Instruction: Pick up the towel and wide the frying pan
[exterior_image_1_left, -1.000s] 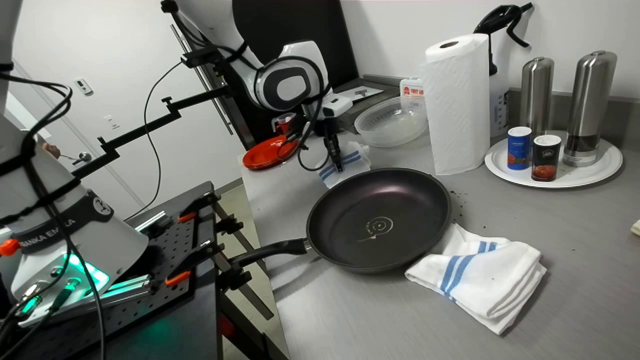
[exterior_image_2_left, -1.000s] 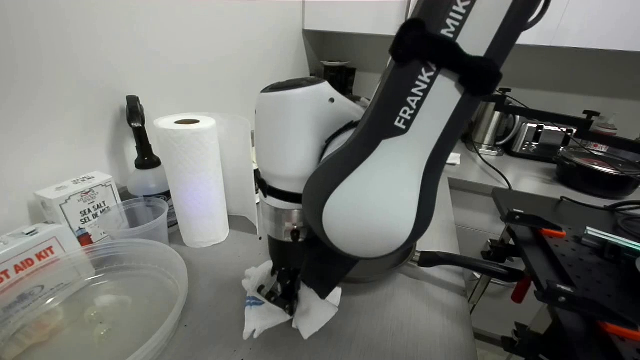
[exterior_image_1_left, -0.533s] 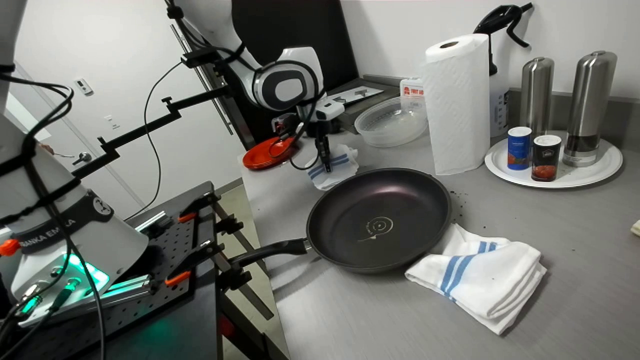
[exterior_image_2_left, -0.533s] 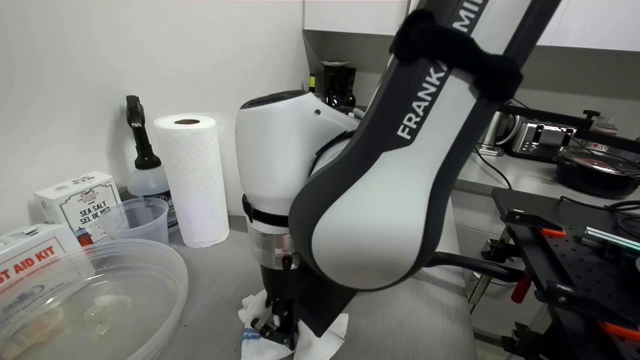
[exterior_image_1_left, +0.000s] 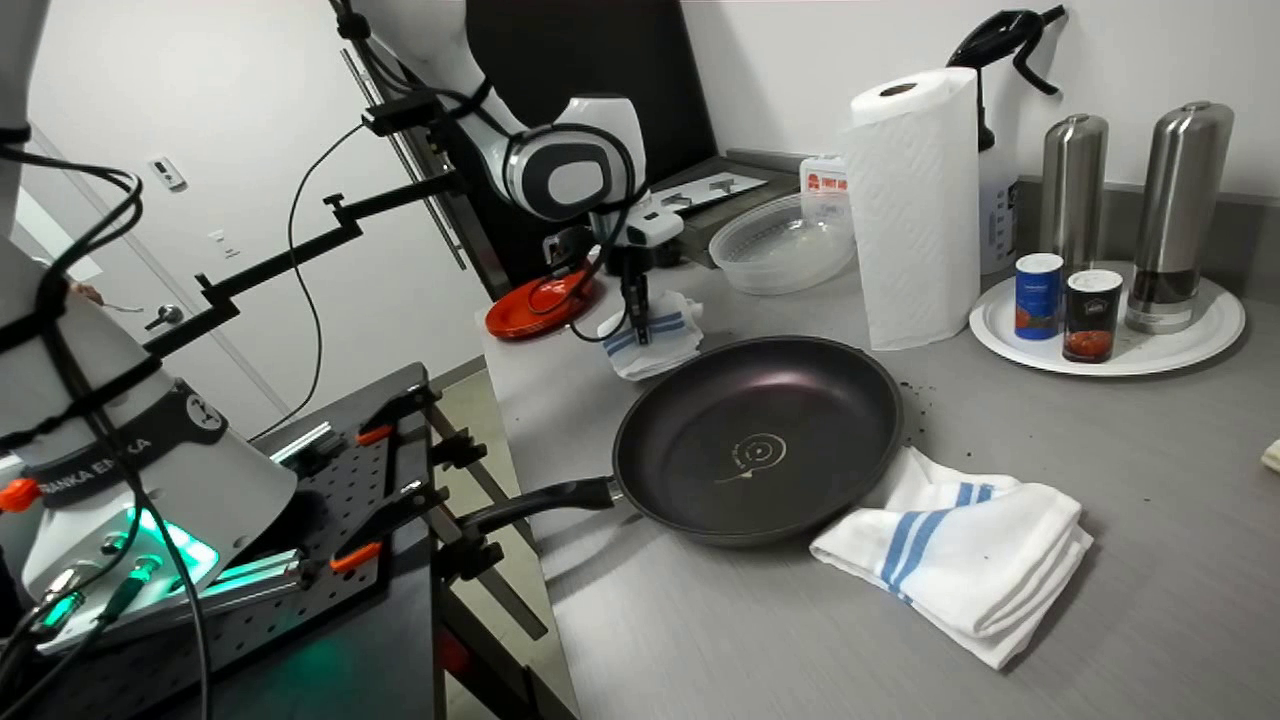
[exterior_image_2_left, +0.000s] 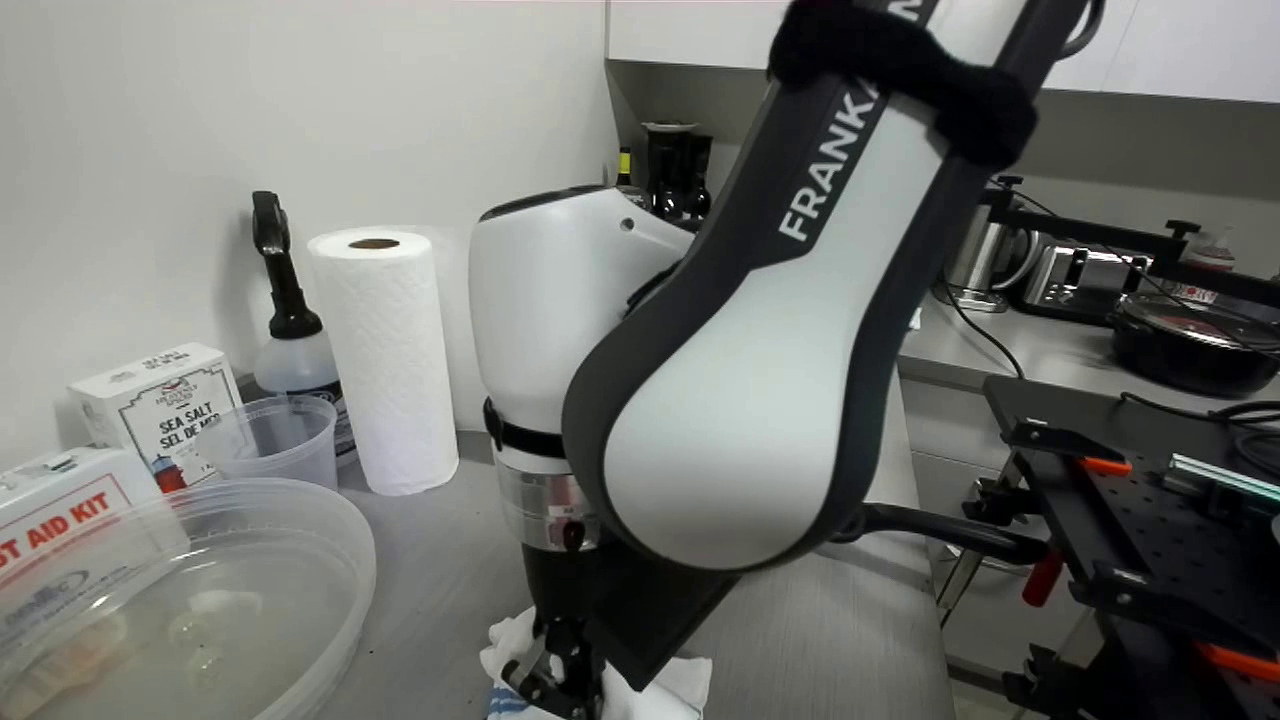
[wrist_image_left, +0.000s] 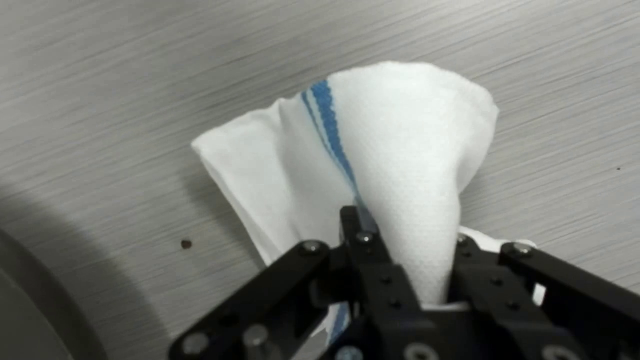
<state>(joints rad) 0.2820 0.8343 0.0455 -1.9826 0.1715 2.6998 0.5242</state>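
My gripper (exterior_image_1_left: 642, 338) is shut on a white towel with blue stripes (exterior_image_1_left: 676, 338). In the wrist view, the towel (wrist_image_left: 410, 120) is bunched up between the fingers (wrist_image_left: 407, 227) and spreads out past the fingertips, low at the counter. In an exterior view, the towel (exterior_image_2_left: 684, 686) shows partly behind the gripper (exterior_image_2_left: 568, 690). The dark frying pan (exterior_image_1_left: 690, 470) sits beside the held towel, its handle (exterior_image_1_left: 560, 496) over the counter edge. The arm hides most of the pan in an exterior view, leaving the handle (exterior_image_2_left: 950, 530). A second folded striped towel (exterior_image_1_left: 985, 570) lies against the pan's other side.
A clear plastic bowl (exterior_image_1_left: 775, 275) and a paper towel roll (exterior_image_1_left: 915, 220) stand beyond the pan. Red plates (exterior_image_1_left: 520, 318) lie near the gripper at the counter edge. A white plate (exterior_image_1_left: 1130, 362) holds shakers and steel grinders. A first aid box (exterior_image_2_left: 90, 520) stands near the wall.
My gripper has moved with the towel away from the pan, toward the red plates in an exterior view. The towel has slid along with it. The pan and second towel have not moved.
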